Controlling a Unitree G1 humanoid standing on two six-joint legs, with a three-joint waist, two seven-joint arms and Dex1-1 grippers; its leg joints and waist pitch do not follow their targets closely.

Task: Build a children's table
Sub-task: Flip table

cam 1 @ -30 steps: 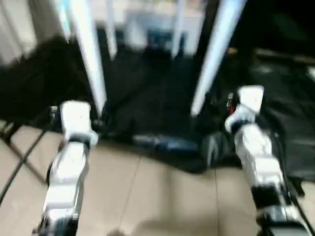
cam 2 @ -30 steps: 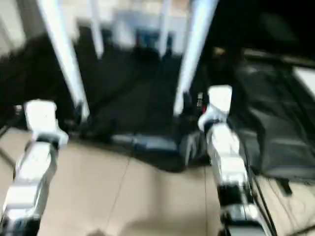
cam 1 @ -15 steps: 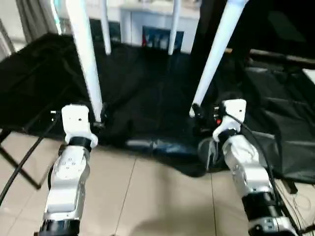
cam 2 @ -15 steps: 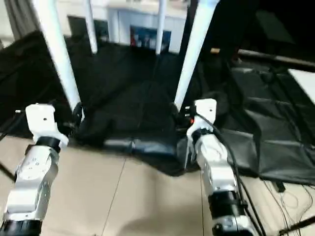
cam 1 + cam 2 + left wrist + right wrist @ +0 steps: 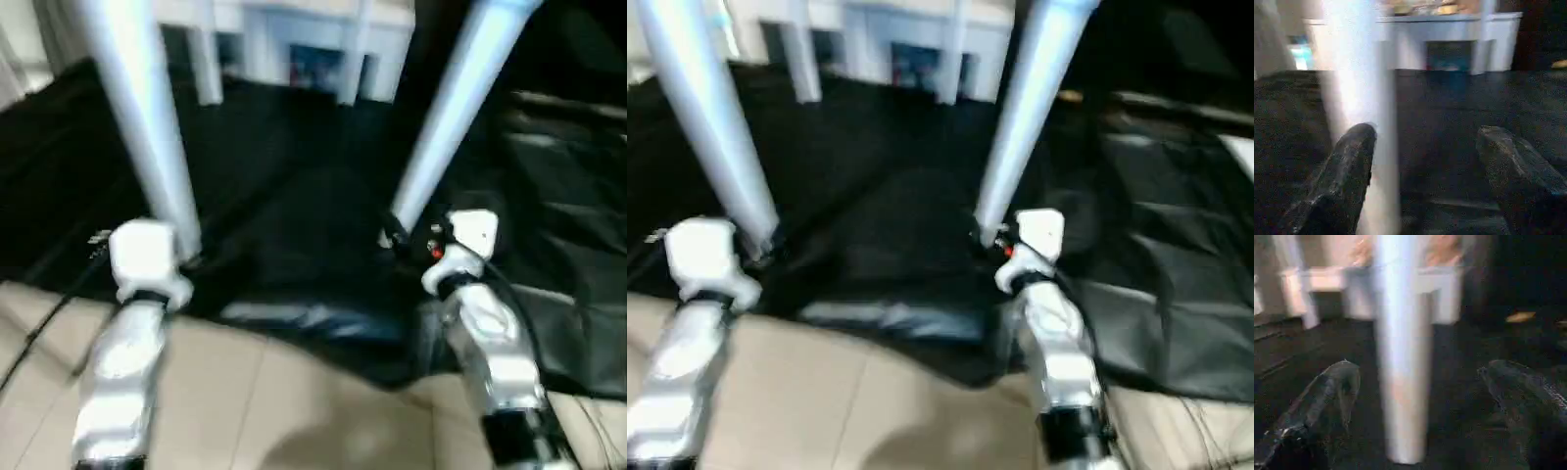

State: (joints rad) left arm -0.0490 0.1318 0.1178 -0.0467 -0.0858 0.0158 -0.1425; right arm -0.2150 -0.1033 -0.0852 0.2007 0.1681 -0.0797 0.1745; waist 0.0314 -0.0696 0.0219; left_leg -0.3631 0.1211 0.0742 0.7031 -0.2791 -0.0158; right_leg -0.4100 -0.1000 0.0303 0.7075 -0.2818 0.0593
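Legs of the children's table stand up from the black cloth (image 5: 294, 215), and each gripper sits at the foot of 1. In the left wrist view the left gripper (image 5: 1422, 161) has its 2 fingers (image 5: 1347, 166) spread wide; the left leg (image 5: 1359, 122) lies against 1 finger and clear of the other, so nothing is clamped. The right gripper (image 5: 1418, 401) is likewise spread wide, with the right leg (image 5: 1400, 372) between its fingers and seemingly touching neither.

Further out, both legs rise steeply toward the top of the head view, left leg (image 5: 137, 117) and right leg (image 5: 446, 117) leaning apart, with 2 more legs (image 5: 351, 73) beyond and white furniture (image 5: 294, 29) behind. The tabletop itself cannot be made out.

My judgement: with neither leg gripped, a nudge from a forearm could tip or shift the table, and closing off-centre on the left could push that leg aside.
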